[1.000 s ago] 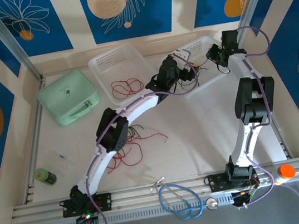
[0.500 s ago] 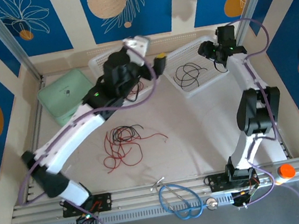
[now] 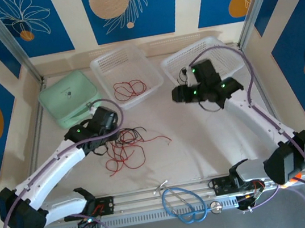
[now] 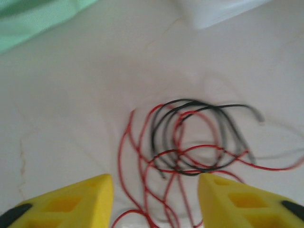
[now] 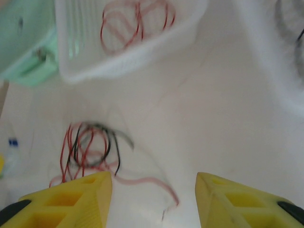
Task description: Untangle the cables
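A tangle of red and black cables (image 3: 126, 148) lies on the white table left of centre. My left gripper (image 3: 104, 144) hovers over its left edge. In the left wrist view the tangle (image 4: 190, 142) lies just ahead of the open left gripper (image 4: 156, 202), whose yellow fingers (image 4: 71, 204) hold nothing. A loose coil of red cables (image 3: 129, 88) rests in the left basket (image 3: 105, 64). My right gripper (image 3: 177, 94) hangs open over the table in front of the right basket (image 3: 217, 44). The right wrist view has the tangle (image 5: 88, 145) ahead to the left of the empty right gripper (image 5: 154, 199).
A mint green case (image 3: 69, 97) sits at the back left, beside the left basket. A blue stethoscope lies on the front rail between the arm bases. Bare table lies between the tangle and my right gripper.
My left arm swung back from the baskets down to the tangle, and its jaws narrowed. My right arm left the right basket and moved toward the table's middle.
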